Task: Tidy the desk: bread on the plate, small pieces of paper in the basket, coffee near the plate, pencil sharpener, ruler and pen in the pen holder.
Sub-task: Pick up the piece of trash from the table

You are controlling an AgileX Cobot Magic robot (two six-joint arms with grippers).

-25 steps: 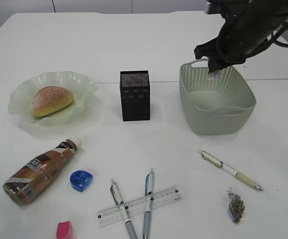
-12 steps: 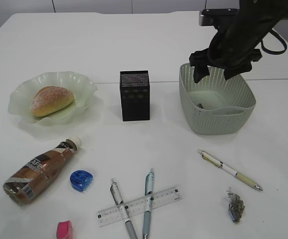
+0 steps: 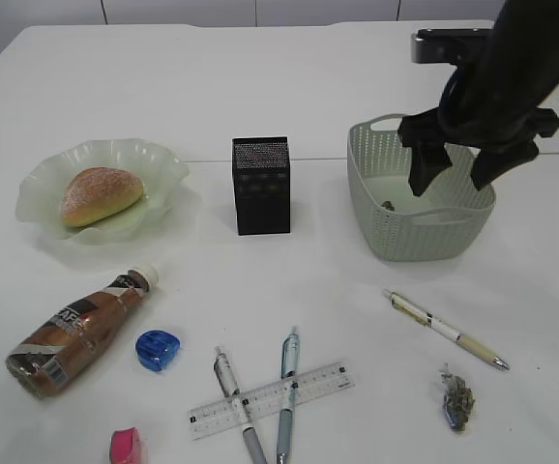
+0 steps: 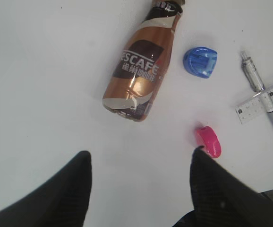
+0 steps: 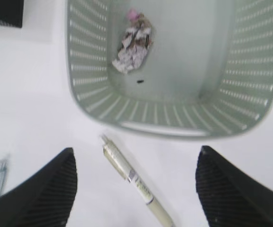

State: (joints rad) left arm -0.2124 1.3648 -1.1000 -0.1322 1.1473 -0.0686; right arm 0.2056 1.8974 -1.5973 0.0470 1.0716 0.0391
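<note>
Only readable text is on the coffee bottle (image 4: 137,71): the left wrist view shows "ESCAFE" in white letters on its dark label, first letter cut off by the bottle's curve, lying ahead of the left tool (image 4: 139,189) on the counter. Smaller print under it is too tiny to read. The ruler (image 3: 271,400) has tick marks, but its numbers are too small to make out.

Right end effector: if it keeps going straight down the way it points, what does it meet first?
Probably the basket's near rim, or the beige pen just outside it. The crumpled paper lies farther in; depth unclear.
</note>
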